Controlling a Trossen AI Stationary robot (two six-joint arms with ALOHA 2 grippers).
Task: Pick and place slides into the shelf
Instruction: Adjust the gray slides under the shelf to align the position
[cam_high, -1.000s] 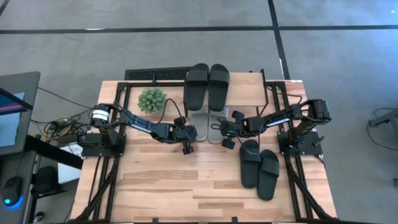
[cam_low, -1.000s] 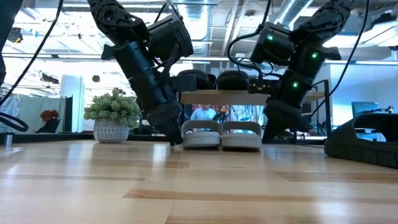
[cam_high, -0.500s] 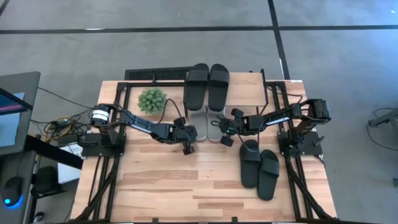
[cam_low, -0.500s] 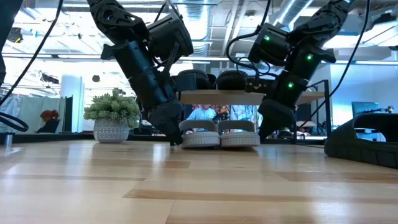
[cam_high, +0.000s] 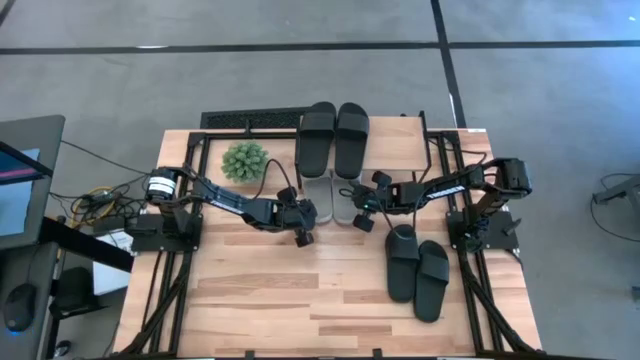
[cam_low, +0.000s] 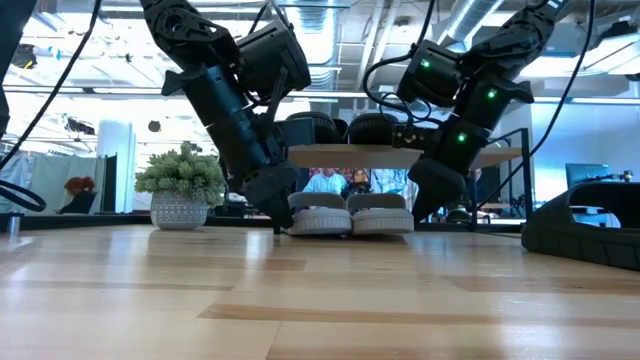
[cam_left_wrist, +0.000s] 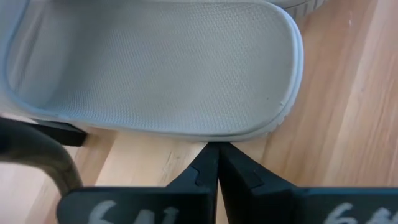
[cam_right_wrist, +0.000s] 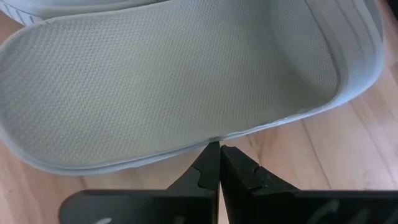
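Two light grey slides (cam_high: 320, 196) (cam_high: 344, 200) lie side by side, soles flat on the table, their far ends under the shelf (cam_high: 400, 130). Two black slides (cam_high: 318, 138) (cam_high: 351, 138) rest on the shelf's top board. Another black pair (cam_high: 402, 262) (cam_high: 432, 280) lies on the table near the right. My left gripper (cam_high: 307, 214) is shut at the outer side of the left grey slide (cam_left_wrist: 155, 68). My right gripper (cam_high: 357, 206) is shut at the outer side of the right grey slide (cam_right_wrist: 174, 81). My left gripper touches the left grey slide's outer side rim (cam_left_wrist: 214, 137) with the tips of its shut fingers, not far from the slide's rounded end. The fingers slant down from the table's left. The slide lies flat on the table. My right gripper touches the right grey slide's outer side rim (cam_right_wrist: 214, 139) with the tips of its shut fingers. The fingers slant down from the table's right. The slide lies flat on the table, beside the other grey one.
A small potted plant (cam_high: 245, 160) stands left of the shelf. The shelf's thin black legs (cam_low: 528, 180) stand close to both arms. The near half of the wooden table (cam_high: 300, 300) is bare left of the black pair.
My right gripper has moved toward the table's left and a little toward the far edge, still shut. The right grey slide has slid along the table with it, closer against the left grey slide. My left gripper has stayed in place.
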